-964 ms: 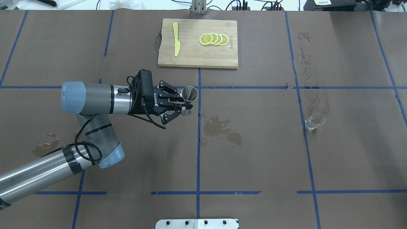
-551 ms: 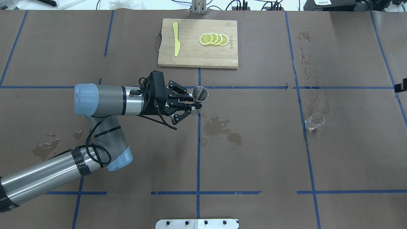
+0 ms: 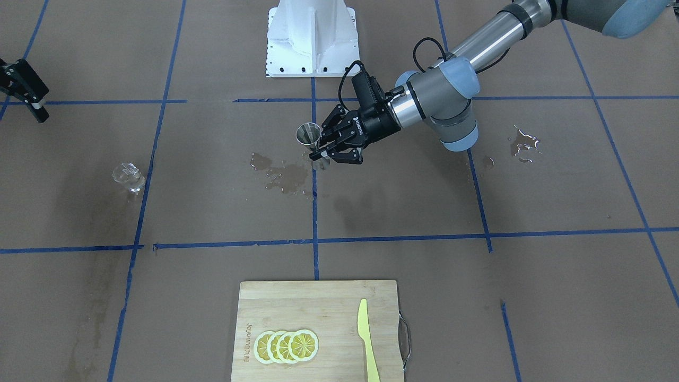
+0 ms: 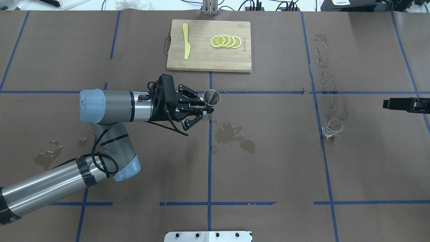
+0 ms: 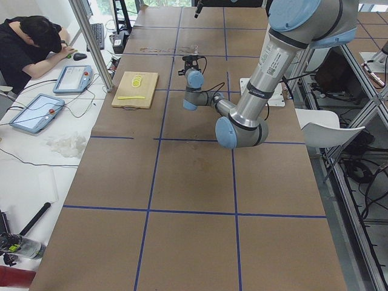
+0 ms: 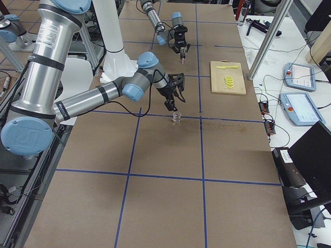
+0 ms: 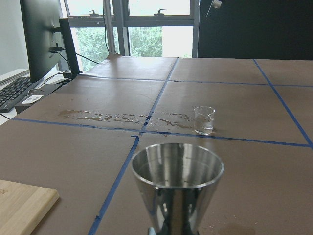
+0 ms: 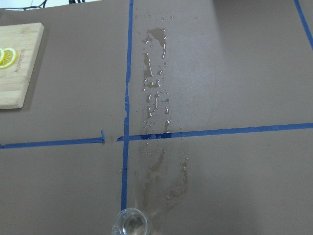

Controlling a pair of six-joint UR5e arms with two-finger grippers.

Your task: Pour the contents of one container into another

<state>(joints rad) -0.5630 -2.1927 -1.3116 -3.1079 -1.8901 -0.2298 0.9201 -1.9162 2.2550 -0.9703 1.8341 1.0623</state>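
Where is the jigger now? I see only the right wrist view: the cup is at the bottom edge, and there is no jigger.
Observer: The left gripper holds the jigger upright, on the robot's side of the board.
Operator: Does the right gripper touch the cup?
Observer: No. The right gripper hangs clear of the cup.
Operator: What lies on the board besides lemon?
Observer: A yellow knife, apart from the slices.
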